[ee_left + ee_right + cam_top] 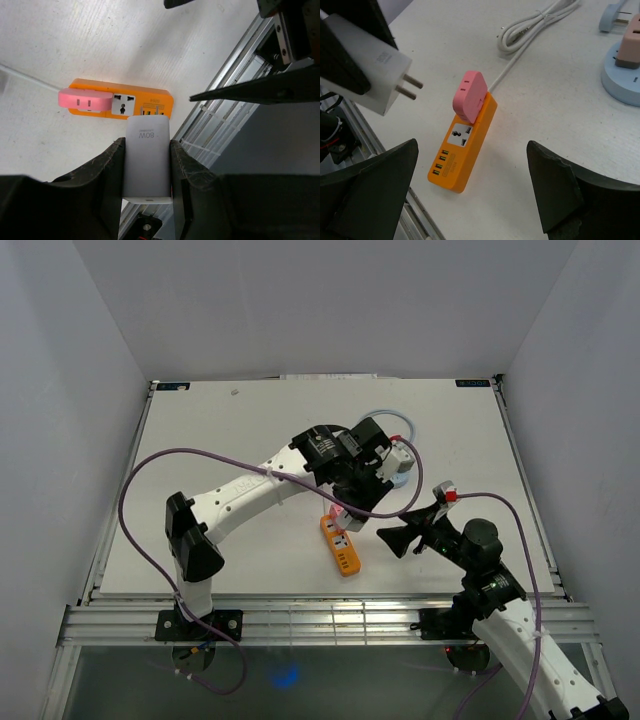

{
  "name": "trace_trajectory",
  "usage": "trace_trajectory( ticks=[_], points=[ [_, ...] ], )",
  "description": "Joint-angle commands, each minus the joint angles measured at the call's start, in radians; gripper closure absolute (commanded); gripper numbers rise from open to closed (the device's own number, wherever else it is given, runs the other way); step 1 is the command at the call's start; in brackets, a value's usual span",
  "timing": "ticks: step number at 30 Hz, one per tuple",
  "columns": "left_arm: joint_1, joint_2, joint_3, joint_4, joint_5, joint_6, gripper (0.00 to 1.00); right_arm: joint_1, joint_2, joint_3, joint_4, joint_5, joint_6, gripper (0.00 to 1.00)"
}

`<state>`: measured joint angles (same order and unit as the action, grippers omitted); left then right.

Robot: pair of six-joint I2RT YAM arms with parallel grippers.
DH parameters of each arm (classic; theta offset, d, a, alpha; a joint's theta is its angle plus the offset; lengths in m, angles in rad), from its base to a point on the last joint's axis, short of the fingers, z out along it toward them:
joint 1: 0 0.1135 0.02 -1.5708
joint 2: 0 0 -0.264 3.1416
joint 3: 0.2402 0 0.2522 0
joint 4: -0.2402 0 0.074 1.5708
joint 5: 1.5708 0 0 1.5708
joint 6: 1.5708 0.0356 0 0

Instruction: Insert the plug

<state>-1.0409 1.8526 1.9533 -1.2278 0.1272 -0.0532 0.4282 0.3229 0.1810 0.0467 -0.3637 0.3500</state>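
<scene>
The plug [146, 160] is a white charger block with two flat prongs [409, 86]. My left gripper [146, 145] is shut on it, holding it above the table with the prongs toward the orange power strip [150, 100]. The strip [462, 150] lies flat near the table's front edge, with a pink adapter [469, 96] in its far socket. Its other socket [461, 136] is free, and the plug is apart from it. My right gripper [472, 145] hovers open beside the strip with nothing between its fingers. From above, the left gripper [345, 505] sits just behind the strip [342, 548] and the right gripper [412, 525] is to its right.
A white cable [530, 25] runs from the strip toward the back. A round light-blue socket block [625, 75] with a pinkish plug [630, 50] stands at the back right. The aluminium rail [320, 620] borders the front edge. A purple cable [150, 465] loops over the left arm.
</scene>
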Motion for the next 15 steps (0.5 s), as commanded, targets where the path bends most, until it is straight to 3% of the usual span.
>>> trace_trajectory(
  ticks=[1,6,8,15],
  points=[
    [0.061,-0.018,0.026,0.004,0.116,-0.028,1.0,0.01,-0.004,0.029,0.106,-0.104,-0.052,0.06],
    [0.11,-0.029,-0.007,0.011,0.147,-0.04,1.0,0.04,0.015,0.023,0.203,-0.11,-0.065,0.01],
    [0.133,-0.029,-0.023,0.01,0.158,-0.045,1.0,0.053,0.021,0.038,0.217,-0.098,-0.086,0.03],
    [0.173,-0.02,-0.007,0.042,0.215,-0.047,1.0,0.162,0.223,0.196,0.186,-0.069,-0.216,0.04]
  ],
)
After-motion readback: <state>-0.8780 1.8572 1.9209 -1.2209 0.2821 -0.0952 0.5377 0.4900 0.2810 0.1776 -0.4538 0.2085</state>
